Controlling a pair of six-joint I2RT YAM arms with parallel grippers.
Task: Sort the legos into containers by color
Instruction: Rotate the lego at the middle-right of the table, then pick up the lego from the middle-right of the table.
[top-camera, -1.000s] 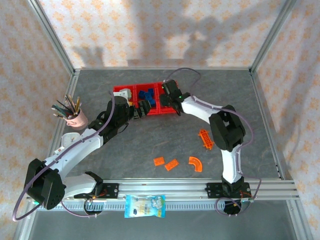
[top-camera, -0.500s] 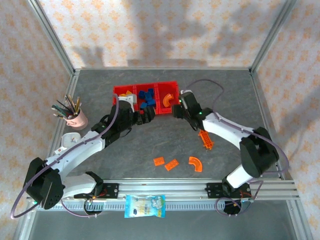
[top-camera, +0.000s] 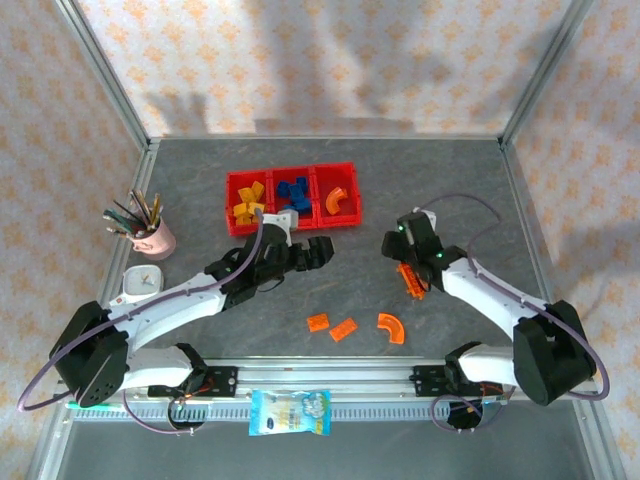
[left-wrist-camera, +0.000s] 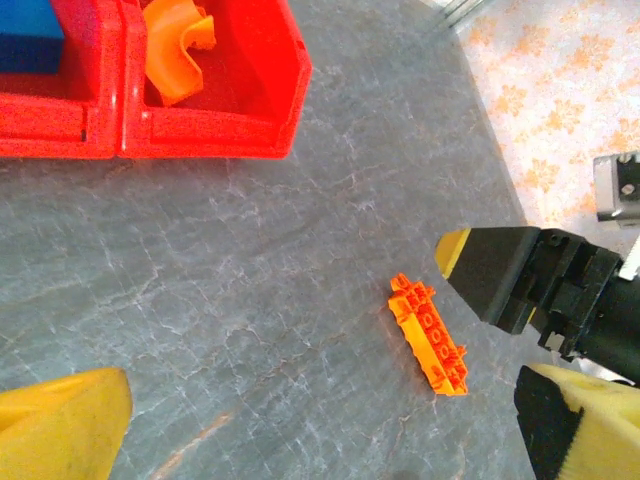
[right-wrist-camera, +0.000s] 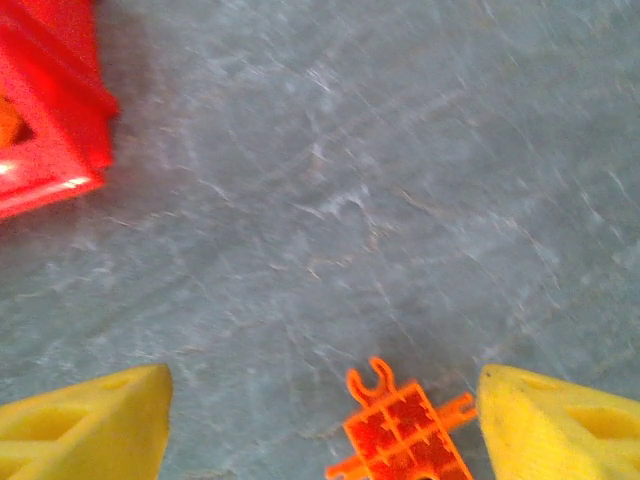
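right gripper (right-wrist-camera: 325, 378) spread near orange lego (right-wrist-camera: 405, 435)

Our left arm (top-camera: 170, 305) and right arm (top-camera: 490, 290) are pretty much twins: smooth white tube sections with chunky black housings at every joint, and each one has a thin greyish-purple cable (top-camera: 462, 196) looping loosely off it. The left gripper (top-camera: 319, 250) and right gripper (top-camera: 392, 245) are blocky black, and their fingers (right-wrist-camera: 85, 425) end in bright yellow wedge-shaped pads. We also spot a small green light (top-camera: 404, 228) near the right wrist.
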